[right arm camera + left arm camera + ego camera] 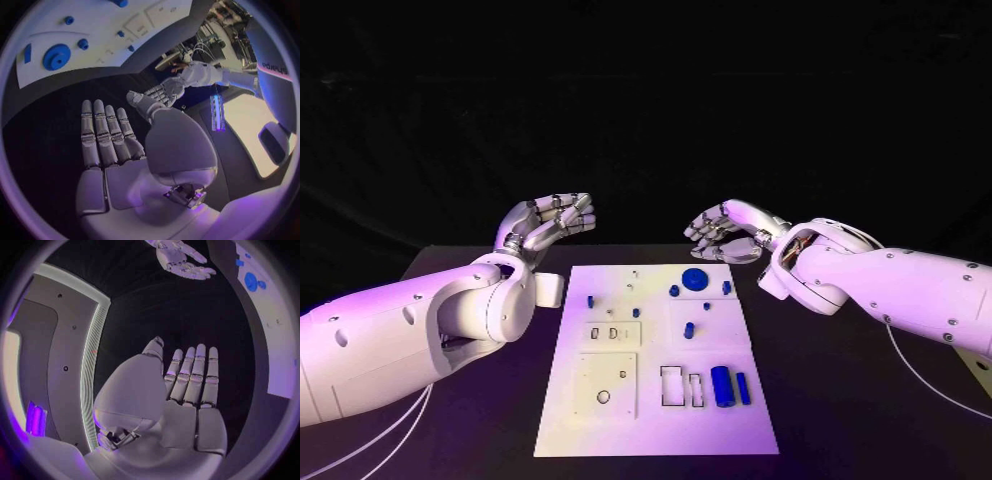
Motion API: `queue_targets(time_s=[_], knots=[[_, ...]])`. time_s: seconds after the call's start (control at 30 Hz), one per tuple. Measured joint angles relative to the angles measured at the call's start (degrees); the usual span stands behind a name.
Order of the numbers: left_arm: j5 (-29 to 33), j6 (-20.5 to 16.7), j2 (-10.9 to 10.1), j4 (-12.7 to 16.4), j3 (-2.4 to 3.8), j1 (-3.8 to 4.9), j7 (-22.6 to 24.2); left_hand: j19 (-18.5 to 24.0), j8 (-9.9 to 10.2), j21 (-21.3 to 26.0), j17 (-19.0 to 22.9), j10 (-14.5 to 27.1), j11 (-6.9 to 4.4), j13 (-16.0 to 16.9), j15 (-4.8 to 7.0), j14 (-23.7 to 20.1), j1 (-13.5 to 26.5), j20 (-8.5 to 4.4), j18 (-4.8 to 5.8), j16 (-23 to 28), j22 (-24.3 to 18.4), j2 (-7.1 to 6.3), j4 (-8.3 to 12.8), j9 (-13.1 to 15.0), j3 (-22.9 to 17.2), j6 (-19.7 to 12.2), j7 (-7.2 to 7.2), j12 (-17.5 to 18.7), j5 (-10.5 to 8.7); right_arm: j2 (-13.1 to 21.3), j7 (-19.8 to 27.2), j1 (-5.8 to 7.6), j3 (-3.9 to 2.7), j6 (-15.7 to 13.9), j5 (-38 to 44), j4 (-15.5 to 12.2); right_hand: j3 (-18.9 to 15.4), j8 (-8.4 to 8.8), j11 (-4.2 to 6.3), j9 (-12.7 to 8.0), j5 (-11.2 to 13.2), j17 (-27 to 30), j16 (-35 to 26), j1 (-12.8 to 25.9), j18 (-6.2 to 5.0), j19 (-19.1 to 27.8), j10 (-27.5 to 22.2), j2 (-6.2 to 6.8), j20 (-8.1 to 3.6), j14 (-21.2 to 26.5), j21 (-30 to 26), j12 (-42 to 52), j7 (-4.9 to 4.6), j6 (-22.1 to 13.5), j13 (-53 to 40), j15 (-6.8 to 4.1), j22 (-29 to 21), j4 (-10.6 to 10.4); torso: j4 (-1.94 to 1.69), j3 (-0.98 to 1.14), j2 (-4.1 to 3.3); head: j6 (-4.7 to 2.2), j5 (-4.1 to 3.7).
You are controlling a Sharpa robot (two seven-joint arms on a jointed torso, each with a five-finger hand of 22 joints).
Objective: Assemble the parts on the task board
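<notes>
The white task board (640,415) lies in the middle of the black table. A round blue disc (695,278) sits near its far edge with small blue pegs (674,291) around it. A blue cylinder (721,385) and a thin blue bar (744,388) lie near the right edge. My left hand (548,222) hovers beyond the board's far left corner, and my right hand (727,232) beyond its far right corner. Both hold nothing. In the wrist views the left hand (181,390) and right hand (119,145) show flat palms with straight fingers. The board (125,30) and disc (56,56) lie past them.
Recessed slots and outlines (606,385) mark the board's near half. White cables (387,435) trail from the left arm over the table's near left, and another cable (923,385) runs under the right arm. Bare black table flanks the board on both sides.
</notes>
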State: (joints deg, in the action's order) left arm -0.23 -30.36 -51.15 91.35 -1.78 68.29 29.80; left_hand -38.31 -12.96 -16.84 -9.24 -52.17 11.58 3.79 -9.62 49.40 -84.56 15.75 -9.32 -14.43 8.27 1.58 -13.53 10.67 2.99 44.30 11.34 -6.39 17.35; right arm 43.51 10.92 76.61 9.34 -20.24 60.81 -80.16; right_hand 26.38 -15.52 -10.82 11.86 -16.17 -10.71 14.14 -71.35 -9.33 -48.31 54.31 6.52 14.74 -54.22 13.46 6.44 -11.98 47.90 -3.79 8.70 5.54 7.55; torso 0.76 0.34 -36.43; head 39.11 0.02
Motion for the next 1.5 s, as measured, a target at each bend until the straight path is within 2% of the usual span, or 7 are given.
queue_targets(time_s=[0.37,0.47,0.8,1.07,1.17,1.4,1.5], knots=[[-2.2,3.0,-3.3,5.8,0.62,0.11,-2.2,-3.1,-0.5,-0.7,-1.1,-3.3,-0.59,0.1,0.7,3.1,-0.6,-0.36,0.0,-0.6,-0.5,-0.68,-0.3,0.2,1.9,2.0,0.42,0.4,-0.03,-1.8,-9.7,0.48,-0.03,3.1,20.2,-0.2,-0.1,-1.33,4.29,3.0,0.0,-9.6,8.9,0.9,0.0,-15.1,11.9,2.9,-5.97,-17.4,7.7,-0.6,2.27,6.9,-1.4,-5.76,3.5,-0.1,-0.8,-0.17,-2.87,-0.71,-1.13],[-2.8,3.4,-3.7,6.6,1.03,0.2,-2.6,-3.2,-0.5,-0.4,-1.2,-3.5,-0.42,0.1,0.49,2.9,0.2,-0.28,0.0,-0.4,-0.8,-1.44,-0.8,0.1,2.9,2.0,0.42,0.6,0.62,-2.6,-11.4,0.49,-0.04,3.8,23.3,-0.1,0.7,-0.86,6.34,5.2,0.2,-20.8,20.6,2.3,0.01,-23.0,17.1,5.13,-9.55,-26.7,16.2,-2.4,3.76,8.8,-3.2,-8.61,8.8,-2.3,-0.88,-0.24,-3.6,-0.97,-1.1],[-4.2,4.3,-4.6,8.3,1.51,0.74,-3.5,-4.0,-0.5,-0.4,-1.4,-3.5,-0.42,0.1,0.48,2.9,1.0,-0.29,0.02,-0.2,-0.8,-1.21,-1.2,0.1,3.7,2.0,0.42,0.9,0.62,-4.8,-15.0,0.27,-0.03,5.4,29.6,1.3,-1.0,1.46,5.35,7.2,1.3,-47.8,51.3,1.9,0.01,-25.7,10.8,6.92,-9.41,-29.6,35.4,-2.7,3.47,8.5,-4.5,-8.29,28.3,-5.0,-1.11,-0.38,-5.27,-1.16,-1.15],[-4.4,5.0,-4.7,9.0,1.56,1.0,-3.8,-4.5,-0.2,-0.4,-1.6,-3.5,-0.41,0.1,0.49,2.9,0.4,-0.37,0.02,0.0,-1.1,-0.66,-1.0,0.1,3.6,2.0,0.45,1.4,0.8,-5.7,-15.8,-0.02,-0.02,6.6,31.1,2.2,-1.2,2.23,5.18,7.7,0.3,-53.7,57.8,1.1,0.94,-26.5,10.2,6.67,-9.01,-29.6,44.1,-2.7,3.29,8.3,-5.0,-8.29,38.6,-5.2,-1.38,-0.41,-5.99,-1.21,-1.37],[-4.4,5.3,-4.6,9.0,1.57,1.09,-4.1,-5.1,0.2,-0.4,-2.0,-4.0,-0.44,0.1,0.55,3.0,-1.1,-0.53,0.02,0.2,-1.3,0.06,0.3,0.0,2.7,1.4,0.21,1.6,4.22,-6.0,-16.0,-0.13,-0.02,7.1,31.5,2.6,-1.2,2.23,5.18,7.8,0.3,-54.2,58.2,1.0,0.93,-26.5,10.2,6.54,-9.01,-29.6,45.2,-2.7,3.29,8.3,-5.1,-8.29,39.9,-5.2,-1.48,-0.39,-6.16,-1.22,-1.33],[-4.3,6.1,-4.5,9.0,1.57,1.22,-5.5,-6.8,0.2,-0.4,-3.2,-5.0,-0.93,0.1,1.32,4.6,-4.5,-1.41,0.04,-0.4,-1.7,-0.4,3.9,-0.5,-6.8,0.8,0.1,2.1,5.19,-6.9,-16.2,-0.4,-0.02,7.8,31.8,3.3,-1.0,2.46,5.18,7.8,0.3,-54.2,58.6,0.8,0.93,-26.5,10.2,6.31,-9.01,-29.6,45.6,-2.7,3.29,8.3,-5.1,-8.29,40.5,-5.4,-1.69,-0.24,-6.44,-1.22,-1.26],[-4.3,6.9,-4.4,9.0,1.57,1.24,-6.3,-6.8,-0.5,-0.7,-3.8,-5.2,-0.75,0.1,1.54,4.8,-0.7,-1.41,0.04,-0.4,-1.9,-4.22,4.8,-0.6,-17.2,0.1,0.17,2.1,5.04,-7.1,-16.3,-0.45,-0.02,7.9,31.9,3.4,-0.9,2.46,4.98,7.9,0.3,-54.2,58.6,0.7,0.93,-26.5,10.0,6.3,-9.01,-29.8,45.7,-2.7,3.28,8.3,-5.1,-8.15,40.7,-5.4,-1.8,-0.18,-6.54,-1.32,-1.15]])
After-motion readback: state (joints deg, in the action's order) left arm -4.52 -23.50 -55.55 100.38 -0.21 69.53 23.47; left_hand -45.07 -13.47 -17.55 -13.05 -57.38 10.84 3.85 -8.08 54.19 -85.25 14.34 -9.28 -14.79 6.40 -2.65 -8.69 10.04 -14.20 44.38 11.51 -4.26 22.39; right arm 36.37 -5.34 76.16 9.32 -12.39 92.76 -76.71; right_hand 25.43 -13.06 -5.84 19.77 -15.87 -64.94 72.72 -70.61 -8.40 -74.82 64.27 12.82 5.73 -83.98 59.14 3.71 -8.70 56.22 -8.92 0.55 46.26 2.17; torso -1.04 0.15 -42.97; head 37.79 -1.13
